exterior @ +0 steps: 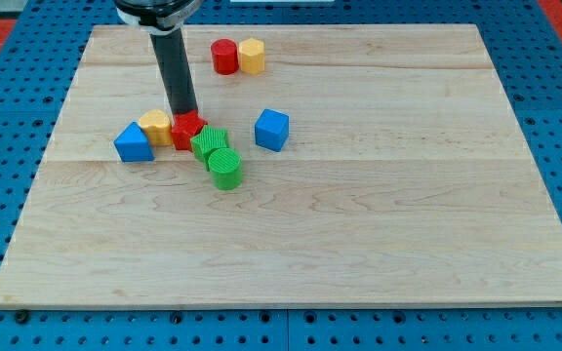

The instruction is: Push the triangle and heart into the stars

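Observation:
My tip point(184, 114) is at the upper edge of a red star block point(188, 130), touching it or just behind it. A yellow heart block point(155, 127) sits against the red star's left side. A blue triangle block point(133, 143) lies left of and below the heart, touching it. A green star block point(209, 143) sits against the red star's lower right. A green cylinder point(226, 169) lies just below the green star.
A blue cube point(271, 129) stands to the right of the cluster. A red cylinder point(224, 57) and a yellow hexagonal block point(252, 56) sit together near the view's top. The wooden board point(379, 214) lies on a blue pegboard.

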`<state>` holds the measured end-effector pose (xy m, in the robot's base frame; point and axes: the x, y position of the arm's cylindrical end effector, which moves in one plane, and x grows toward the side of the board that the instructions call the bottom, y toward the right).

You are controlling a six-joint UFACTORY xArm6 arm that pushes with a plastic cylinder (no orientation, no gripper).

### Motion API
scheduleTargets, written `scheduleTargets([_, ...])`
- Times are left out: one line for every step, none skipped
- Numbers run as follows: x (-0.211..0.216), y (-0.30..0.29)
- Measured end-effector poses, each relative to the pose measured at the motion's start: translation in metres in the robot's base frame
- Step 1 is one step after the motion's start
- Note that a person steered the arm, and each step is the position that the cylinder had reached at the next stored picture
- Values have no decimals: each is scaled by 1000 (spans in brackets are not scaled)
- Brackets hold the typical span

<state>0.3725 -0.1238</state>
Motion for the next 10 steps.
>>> scheduleTargets([-12, -47])
scheduleTargets([2, -77])
scheduleTargets([23, -80])
scheduleTargets([40, -84])
scheduleTargets([54, -73])
scheduleTargets([56, -66])
scheduleTargets([56, -63])
scheduleTargets([56, -41])
scheduleTargets([56, -16])
scheduleTargets([47, -28])
